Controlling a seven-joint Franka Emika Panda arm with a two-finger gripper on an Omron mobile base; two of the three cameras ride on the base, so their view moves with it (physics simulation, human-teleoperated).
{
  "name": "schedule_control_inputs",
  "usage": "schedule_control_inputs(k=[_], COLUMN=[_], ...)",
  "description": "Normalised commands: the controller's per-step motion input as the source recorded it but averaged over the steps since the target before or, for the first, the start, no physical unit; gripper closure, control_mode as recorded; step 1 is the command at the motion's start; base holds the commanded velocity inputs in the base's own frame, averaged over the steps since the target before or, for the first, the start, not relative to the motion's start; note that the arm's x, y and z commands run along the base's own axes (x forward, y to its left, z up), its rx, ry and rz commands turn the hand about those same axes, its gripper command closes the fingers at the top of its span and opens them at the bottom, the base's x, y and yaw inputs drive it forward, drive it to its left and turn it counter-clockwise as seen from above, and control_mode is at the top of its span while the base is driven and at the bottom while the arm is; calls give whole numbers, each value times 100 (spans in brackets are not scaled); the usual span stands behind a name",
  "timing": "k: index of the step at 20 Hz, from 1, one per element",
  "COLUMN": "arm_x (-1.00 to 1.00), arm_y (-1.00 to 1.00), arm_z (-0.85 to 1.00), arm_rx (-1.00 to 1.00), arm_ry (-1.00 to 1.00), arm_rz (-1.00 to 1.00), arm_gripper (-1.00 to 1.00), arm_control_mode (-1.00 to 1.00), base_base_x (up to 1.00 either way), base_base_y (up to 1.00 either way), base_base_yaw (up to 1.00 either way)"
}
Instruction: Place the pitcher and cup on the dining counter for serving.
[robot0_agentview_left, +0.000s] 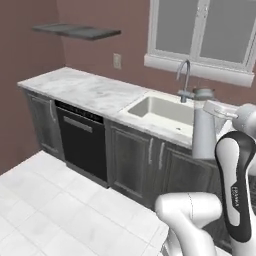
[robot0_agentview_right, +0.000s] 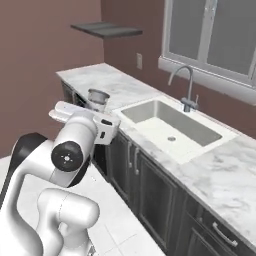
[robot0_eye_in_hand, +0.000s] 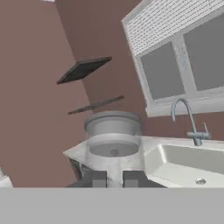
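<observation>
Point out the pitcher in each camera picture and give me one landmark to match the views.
Left base view: the pitcher is at the right, in front of the sink, beside the arm.
Right base view: its top pokes up behind the arm, left of centre.
Hand view: bottom centre, above the fingertips.
Shared landmark: the curved faucet.

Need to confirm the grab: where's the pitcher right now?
The pitcher is held upright in the claw, lifted in front of the sink counter; in the left base view it stands just right of the basin, below the faucet.
</observation>
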Motion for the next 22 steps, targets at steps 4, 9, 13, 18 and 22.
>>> schedule_control_inputs(k=[4,9,13,18,22], arm_x=[0,0,0,0,0], arm_y=[0,0,0,0,0], arm_z=[0,0,0,0,0], arm_rx=[0,0,0,0,0], arm_ry=[0,0,0,0,0], arm_rz=[0,0,0,0,0], arm_gripper=[100,100,100,100,100], arm_control_mode=[100,100,100,100,100], base_base_x=[-26,-21,-17,-4,1], base_base_y=[56,54,52,50,47], base_base_yaw=[100,100,100,99,92])
